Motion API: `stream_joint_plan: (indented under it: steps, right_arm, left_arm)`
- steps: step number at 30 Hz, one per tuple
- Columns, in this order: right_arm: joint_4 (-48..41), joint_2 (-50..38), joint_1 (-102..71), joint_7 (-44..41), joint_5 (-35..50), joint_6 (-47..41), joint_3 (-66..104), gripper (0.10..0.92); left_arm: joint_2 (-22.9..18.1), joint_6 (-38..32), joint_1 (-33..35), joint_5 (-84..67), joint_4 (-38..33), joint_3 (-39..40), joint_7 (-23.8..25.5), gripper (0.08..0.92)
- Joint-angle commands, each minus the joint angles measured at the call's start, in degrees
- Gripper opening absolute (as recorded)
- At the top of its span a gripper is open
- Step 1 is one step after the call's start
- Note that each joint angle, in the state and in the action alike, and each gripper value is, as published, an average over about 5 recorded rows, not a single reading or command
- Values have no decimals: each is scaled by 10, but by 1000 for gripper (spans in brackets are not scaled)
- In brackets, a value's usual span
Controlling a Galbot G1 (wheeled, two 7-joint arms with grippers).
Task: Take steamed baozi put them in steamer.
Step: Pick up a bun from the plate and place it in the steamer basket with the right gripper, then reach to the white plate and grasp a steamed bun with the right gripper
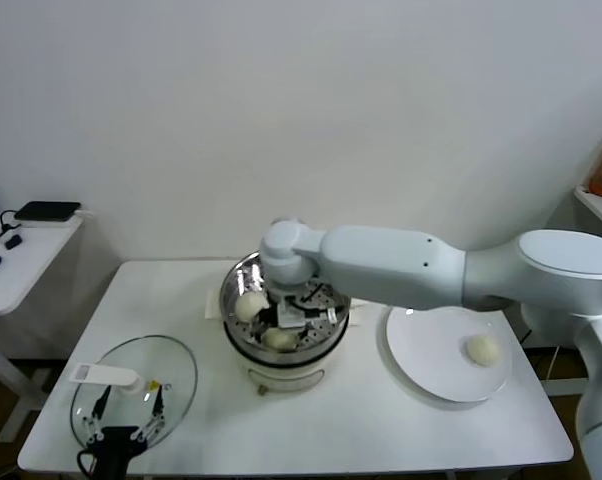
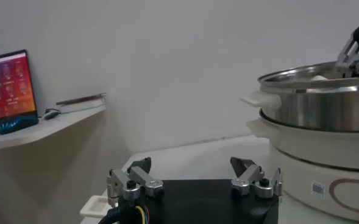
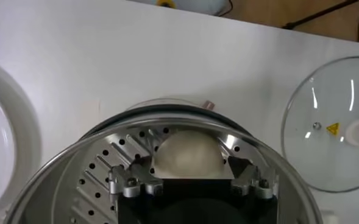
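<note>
A white table [image 1: 381, 420] fills the lower frame. At centre, the steamer [image 1: 243, 345] holds two baozi [image 1: 249, 306]; the right gripper [image 3: 190, 182], spread wide, straddles one [image 3: 187, 155], seemingly released. One remains on the plate [image 1: 416, 370], right. They look soft: cradle the sides. Glass lid [image 1: 176, 375] and open, empty left gripper [image 2: 191, 181] sit lower left.

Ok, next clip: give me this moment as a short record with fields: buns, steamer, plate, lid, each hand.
steamer: steel basket on the white cooker base, mid-table
buns in steamer: two visible in the head view, one on the robot's left side, one near the front rim
buns on plate: one bun on the white plate
lid: glass lid flat on the table, left of the steamer
right hand: right hand inside the basket, jaws open either side of a bun
left hand: left hand open, parked low beside the cooker, empty
</note>
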Motion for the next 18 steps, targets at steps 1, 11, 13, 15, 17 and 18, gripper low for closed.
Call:
stream_joint_plan:
  steps: [1,11,13,15,17,18]
  right_arm:
    - [-2,-2,6,-4,5,13,5,822]
    - [-9,-24,61,-17,70,31,4,823]
    - [-10,-32,75,-19,84,33,2,823]
    - [-10,-40,91,-20,99,33,1,823]
    - [-13,-50,109,-20,117,29,0,823]
    - [-16,-57,118,-20,125,27,1,823]
  left_arm:
    - [0,0,1,0,0,0,0,823]
    - [-2,1,-1,1,0,3,0,823]
    - [-2,1,-1,2,-1,4,0,823]
    - [-3,1,-1,3,-1,5,0,823]
    - [-3,1,-2,3,-2,5,0,823]
    - [-2,1,-2,3,-2,5,0,823]
